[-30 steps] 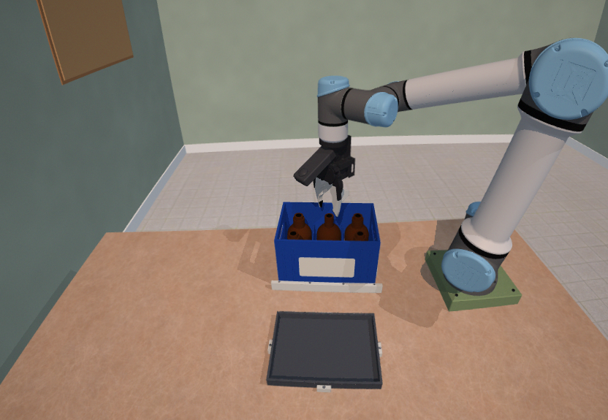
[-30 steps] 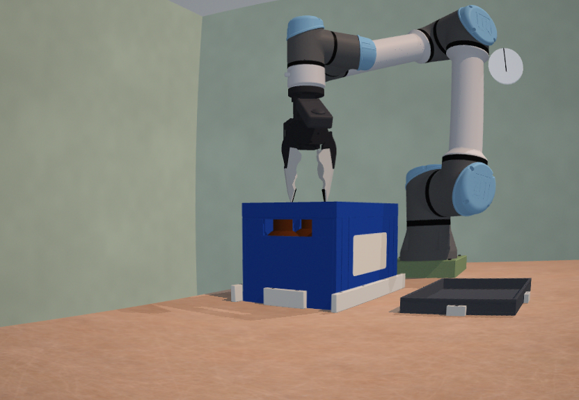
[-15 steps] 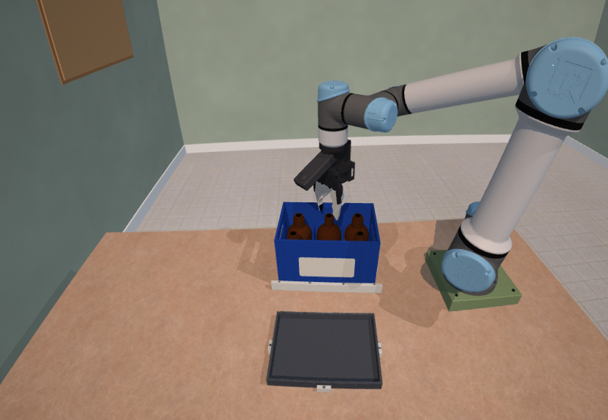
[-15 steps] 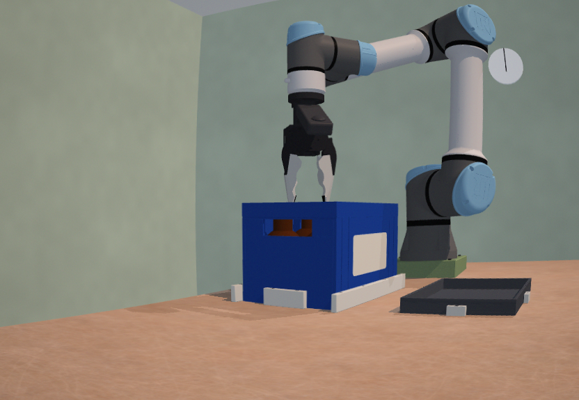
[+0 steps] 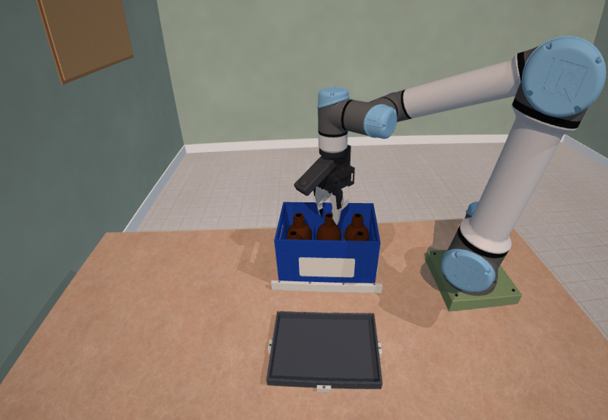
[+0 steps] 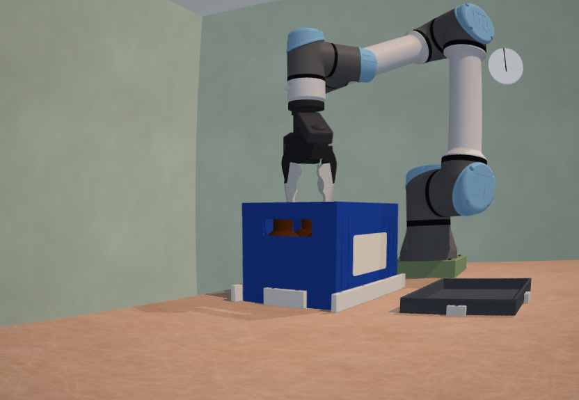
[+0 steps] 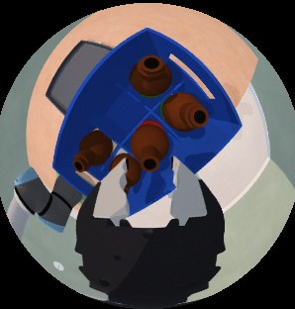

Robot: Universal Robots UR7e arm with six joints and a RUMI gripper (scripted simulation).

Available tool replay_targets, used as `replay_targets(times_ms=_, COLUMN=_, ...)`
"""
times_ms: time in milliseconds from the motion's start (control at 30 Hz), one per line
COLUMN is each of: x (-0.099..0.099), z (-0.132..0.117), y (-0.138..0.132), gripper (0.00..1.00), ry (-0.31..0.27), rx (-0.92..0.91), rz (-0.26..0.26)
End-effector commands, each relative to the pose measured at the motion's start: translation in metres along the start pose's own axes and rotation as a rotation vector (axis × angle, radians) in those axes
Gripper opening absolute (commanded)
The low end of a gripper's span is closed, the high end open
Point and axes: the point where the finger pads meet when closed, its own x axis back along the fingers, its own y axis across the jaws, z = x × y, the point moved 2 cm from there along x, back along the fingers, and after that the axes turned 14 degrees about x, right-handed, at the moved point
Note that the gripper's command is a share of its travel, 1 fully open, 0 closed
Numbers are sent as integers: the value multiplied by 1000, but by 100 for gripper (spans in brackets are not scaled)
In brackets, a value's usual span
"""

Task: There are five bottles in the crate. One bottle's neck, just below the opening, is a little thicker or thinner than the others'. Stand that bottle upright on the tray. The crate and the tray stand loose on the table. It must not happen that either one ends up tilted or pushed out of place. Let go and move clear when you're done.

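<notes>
The blue crate (image 5: 289, 266) (image 6: 289, 264) (image 7: 92, 96) holds five brown bottles, three in the back row and two in the front row. The middle back bottle (image 5: 328, 233) (image 7: 149, 141) stands upright; its neck looks slimmer than those of the left back bottle (image 5: 298, 230) and right back bottle (image 5: 356, 230) in the top view. My gripper (image 5: 329, 213) (image 6: 308, 199) (image 7: 149, 157) is part open, its fingertips at about rim height on either side of the middle back bottle's neck, apparently not touching it. The dark tray (image 5: 294, 383) (image 6: 420, 305) (image 7: 74, 76) holds nothing.
A pale strip (image 5: 326, 286) (image 6: 367, 293) runs along the crate's front foot, between crate and tray. Small pale blocks sit at the tray's sides. The crate walls and neighbouring bottles surround the fingertips closely. The arm's green base plate (image 5: 486, 300) is to the right.
</notes>
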Motion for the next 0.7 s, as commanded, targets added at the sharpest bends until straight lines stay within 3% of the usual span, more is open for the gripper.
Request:
replay_targets(times_ms=0, x=-4, z=0, y=0, gripper=38, ry=0, rx=0, rz=-1)
replay_targets(times_ms=667, x=-8, z=0, y=0, gripper=38, ry=0, rx=0, rz=-1)
